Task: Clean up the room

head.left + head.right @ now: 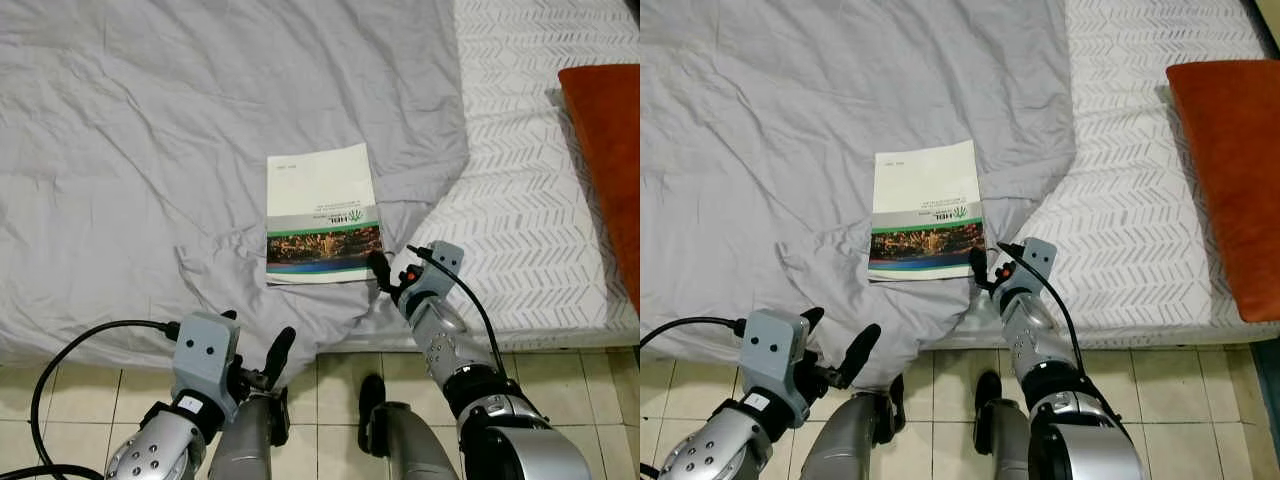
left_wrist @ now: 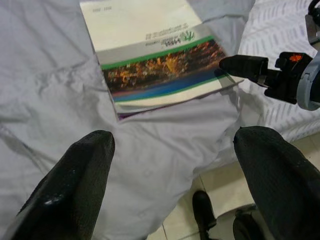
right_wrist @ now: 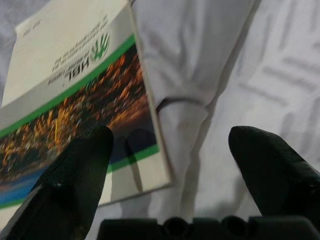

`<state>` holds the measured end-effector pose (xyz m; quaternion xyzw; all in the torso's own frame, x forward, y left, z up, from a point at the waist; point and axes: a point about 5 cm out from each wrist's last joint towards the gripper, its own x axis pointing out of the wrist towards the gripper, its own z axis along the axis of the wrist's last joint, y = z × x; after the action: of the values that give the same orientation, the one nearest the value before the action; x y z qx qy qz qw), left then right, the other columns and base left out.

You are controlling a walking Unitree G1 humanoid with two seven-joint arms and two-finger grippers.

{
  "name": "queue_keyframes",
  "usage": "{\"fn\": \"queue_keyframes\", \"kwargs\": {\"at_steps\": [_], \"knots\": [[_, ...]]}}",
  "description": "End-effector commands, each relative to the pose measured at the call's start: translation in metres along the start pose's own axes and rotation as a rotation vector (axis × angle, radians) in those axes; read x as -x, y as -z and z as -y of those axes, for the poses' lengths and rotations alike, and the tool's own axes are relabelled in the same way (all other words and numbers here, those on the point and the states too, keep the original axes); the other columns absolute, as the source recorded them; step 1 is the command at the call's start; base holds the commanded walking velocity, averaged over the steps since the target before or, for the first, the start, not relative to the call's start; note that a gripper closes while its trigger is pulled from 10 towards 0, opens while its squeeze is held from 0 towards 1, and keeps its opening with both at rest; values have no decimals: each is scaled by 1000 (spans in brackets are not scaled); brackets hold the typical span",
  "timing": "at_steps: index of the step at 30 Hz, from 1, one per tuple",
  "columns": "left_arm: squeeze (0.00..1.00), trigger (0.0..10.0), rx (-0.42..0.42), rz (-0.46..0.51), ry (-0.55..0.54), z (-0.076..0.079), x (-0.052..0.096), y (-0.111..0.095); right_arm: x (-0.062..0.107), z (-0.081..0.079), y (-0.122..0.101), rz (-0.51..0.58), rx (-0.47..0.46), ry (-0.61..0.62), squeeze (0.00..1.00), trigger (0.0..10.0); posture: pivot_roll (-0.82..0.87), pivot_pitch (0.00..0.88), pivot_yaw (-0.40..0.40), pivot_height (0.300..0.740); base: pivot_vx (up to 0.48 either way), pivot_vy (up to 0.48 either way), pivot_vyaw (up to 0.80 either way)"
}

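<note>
White paperback book with a green stripe and city photo is lying flat on the wrinkled grey bedsheet. Right gripper is hovering wide open at its near corner (holding nothing). Left gripper is waiting open over the bed edge.

A book with a white cover and a green-edged photo band lies flat on a crumpled grey blanket, and everything else sits around it. Just beside the book's near right corner is the right gripper, one black finger touching or almost touching that corner; its fingers are spread wide. Well below the book, at the bed's edge over the tiled floor, the left gripper hangs with its fingers parted. Right of the book lies a white patterned sheet, and farther right an orange cushion.
</note>
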<state>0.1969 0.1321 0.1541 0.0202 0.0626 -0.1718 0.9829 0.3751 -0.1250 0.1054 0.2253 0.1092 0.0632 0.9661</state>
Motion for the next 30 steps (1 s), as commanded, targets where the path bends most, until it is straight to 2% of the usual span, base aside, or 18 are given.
{"fn": "queue_keyframes", "kwargs": {"at_steps": [1,14,15,16,17,18,30], "knots": [[0,10000,-2,-7,6,4,8,-2,3,4,15,-57,-23,-1,0,10000,207,736,10,740,0,0,0],[0,10000,0,-17,0,8,9,-1,-1,-5,14,-44,-43,-30,0,10000,201,724,-4,740,0,0,0],[0,10000,0,-17,0,9,9,-1,-1,-5,14,-43,-45,-30,0,9294,202,720,-5,740,0,0,0],[0,10000,1,-16,0,9,8,-1,-1,-6,13,-42,-49,-31,0,3725,200,717,-8,740,0,0,0],[0,10000,1,-15,0,9,8,-1,-1,-7,13,-40,-53,-33,0,275,200,717,-8,740,0,0,0],[0,10000,0,-15,-1,9,8,-1,-1,-8,12,-41,-54,-36,0,0,195,716,-10,740,0,0,0],[0,10000,4,-9,-10,9,4,0,2,-8,22,-58,-75,-44,0,0,181,701,-27,740,0,0,0]]}}
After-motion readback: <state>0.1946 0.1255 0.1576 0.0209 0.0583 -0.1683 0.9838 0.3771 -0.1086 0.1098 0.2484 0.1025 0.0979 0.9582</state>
